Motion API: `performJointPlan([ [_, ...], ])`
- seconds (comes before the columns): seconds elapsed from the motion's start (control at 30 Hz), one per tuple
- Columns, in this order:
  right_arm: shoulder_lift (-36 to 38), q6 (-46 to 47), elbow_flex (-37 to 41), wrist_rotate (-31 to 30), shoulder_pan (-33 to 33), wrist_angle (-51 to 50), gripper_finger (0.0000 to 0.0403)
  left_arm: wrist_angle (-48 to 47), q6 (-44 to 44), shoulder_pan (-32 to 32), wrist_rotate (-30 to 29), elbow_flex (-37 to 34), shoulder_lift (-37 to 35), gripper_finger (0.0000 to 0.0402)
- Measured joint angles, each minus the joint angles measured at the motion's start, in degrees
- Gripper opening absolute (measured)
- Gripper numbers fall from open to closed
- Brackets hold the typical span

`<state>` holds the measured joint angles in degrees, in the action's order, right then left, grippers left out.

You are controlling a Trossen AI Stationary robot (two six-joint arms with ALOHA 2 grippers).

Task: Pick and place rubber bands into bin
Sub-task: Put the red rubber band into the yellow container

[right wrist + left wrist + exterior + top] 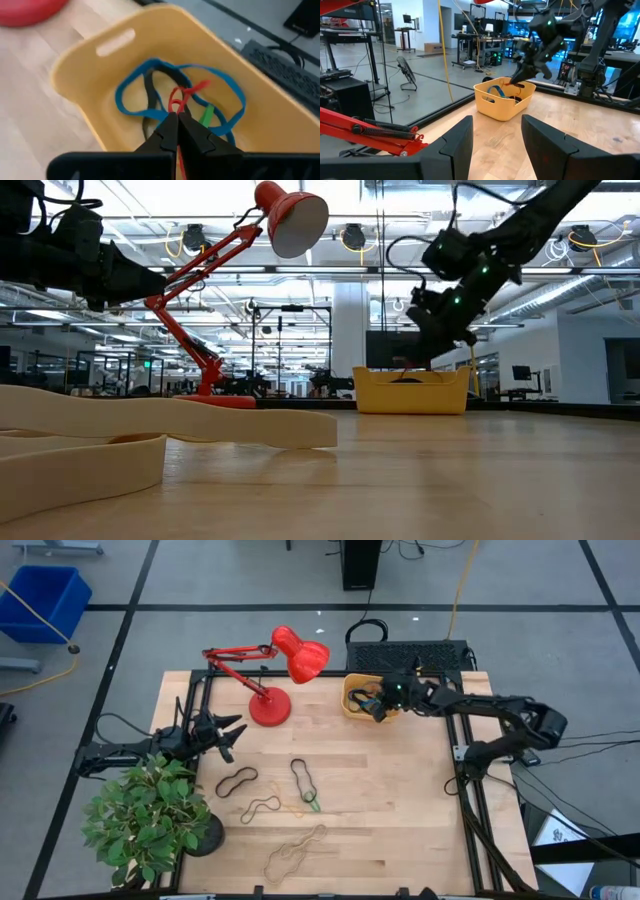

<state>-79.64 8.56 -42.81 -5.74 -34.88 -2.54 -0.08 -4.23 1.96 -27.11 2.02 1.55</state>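
Note:
The yellow bin (353,700) stands at the table's far right, by the red lamp; it also shows in the low view (410,392) and the left wrist view (501,102). Inside it lie blue (131,85), black (150,95) and green (206,116) rubber bands. My right gripper (178,120) is over the bin, shut on a red rubber band (181,96). My left gripper (232,735) is open and empty at the table's left (496,137). Black (237,781), black-and-green (305,783) and tan (294,852) bands lie flat on the table. My right gripper pinches the red rubber band (179,106) between its two shut fingertips, slanting down into the bin from above. The band's loop reaches past the fingertips over the blue and black bands. Whether it rests on them I cannot tell.
A red desk lamp (270,705) stands left of the bin, its head (303,657) over the table's far edge. A potted plant (150,815) fills the near left corner. Another tan band (263,806) lies mid-table. A large blue bin (45,600) sits on the floor.

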Motion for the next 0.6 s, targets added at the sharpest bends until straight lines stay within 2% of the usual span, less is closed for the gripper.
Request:
performJointPlan([
  [0.27,-4.4,0.0,0.0,0.0,0.0,-0.2,0.0004,0.0,0.0,0.0,0.0,0.0,0.0,0.0173],
  [0.6,-1.2,0.0,0.0,-0.1,0.1,1.3,0.0029,0.0,0.0,0.0,0.0,0.0,0.0,0.0173],
])
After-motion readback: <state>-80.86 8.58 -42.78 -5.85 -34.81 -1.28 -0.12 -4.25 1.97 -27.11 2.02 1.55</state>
